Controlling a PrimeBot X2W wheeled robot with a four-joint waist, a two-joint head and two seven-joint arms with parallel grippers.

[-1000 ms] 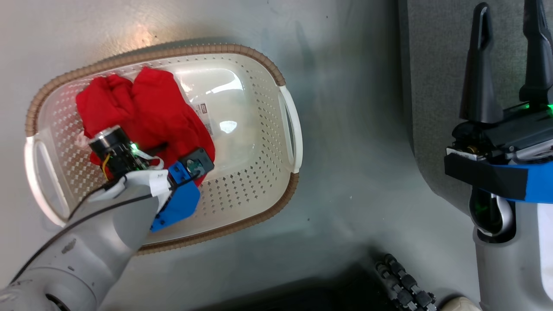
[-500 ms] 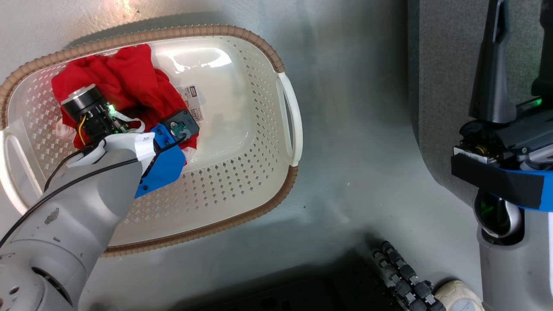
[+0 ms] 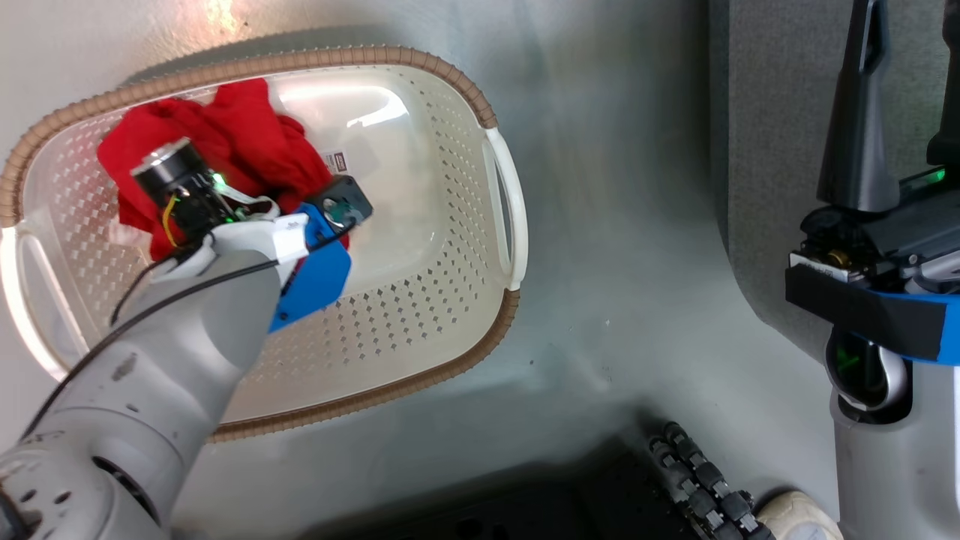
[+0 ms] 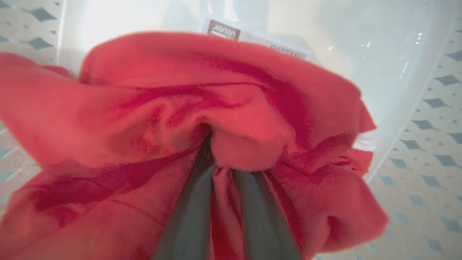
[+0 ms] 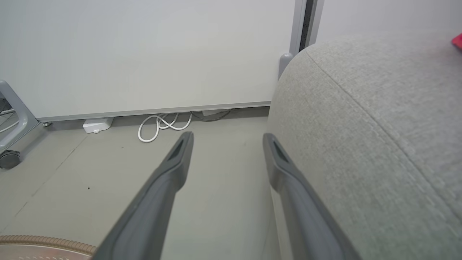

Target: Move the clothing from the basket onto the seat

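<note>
I see the clothing (image 3: 247, 142) as matt cloth, the basket (image 3: 420, 300) as glossy plastic, the seat (image 5: 379, 119) as coarse woven fabric.

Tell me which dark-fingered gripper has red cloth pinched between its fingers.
The left gripper, inside the cream perforated plastic basket, shut on the red clothing; the right gripper is open, empty, beside the light-grey fabric seat.

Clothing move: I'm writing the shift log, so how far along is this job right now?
Done: nothing certain; a red sliver on the seat in the right wrist view is too small to identify. In hand: the left gripper is shut on red clothing inside the basket. Left: lift it out and carry it over; the right gripper hangs open beside the seat.
</note>
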